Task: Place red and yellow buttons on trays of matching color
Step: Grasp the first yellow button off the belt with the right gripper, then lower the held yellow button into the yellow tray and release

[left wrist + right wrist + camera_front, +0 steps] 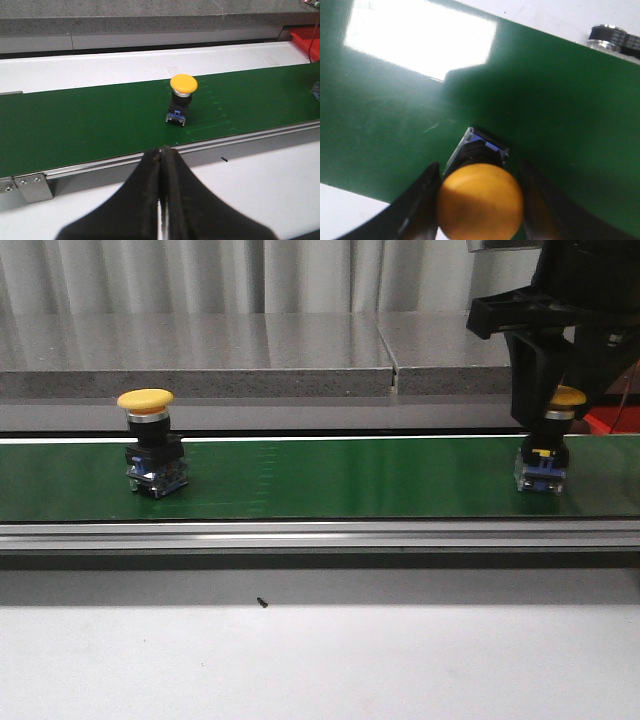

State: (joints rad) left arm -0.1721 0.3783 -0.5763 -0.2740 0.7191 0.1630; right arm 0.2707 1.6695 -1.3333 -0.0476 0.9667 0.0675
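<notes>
Two yellow buttons on the green belt (330, 480), both upright, well apart. Left yellow button (150, 443) stands alone near the belt's left end in the front view; yellow cap, black body, blue base. Right yellow button (545, 445) is near the right end, directly under the right arm.

Right pincer (479, 200): fingers (422, 200) spread, one on each side of the right button's yellow cap, just beside it. Can't tell from the wrist view whether the pads actually touch the cap. Button base sits on the belt.

Left pincer (161, 192): fingertips pressed together, holding nothing, hovering over the white table (260, 185) on the near side of the belt rail. The left button is ahead of it on the belt, apart from it.

Red tray (306, 41) corner is visible past the belt's far right end in the left wrist view.
</notes>
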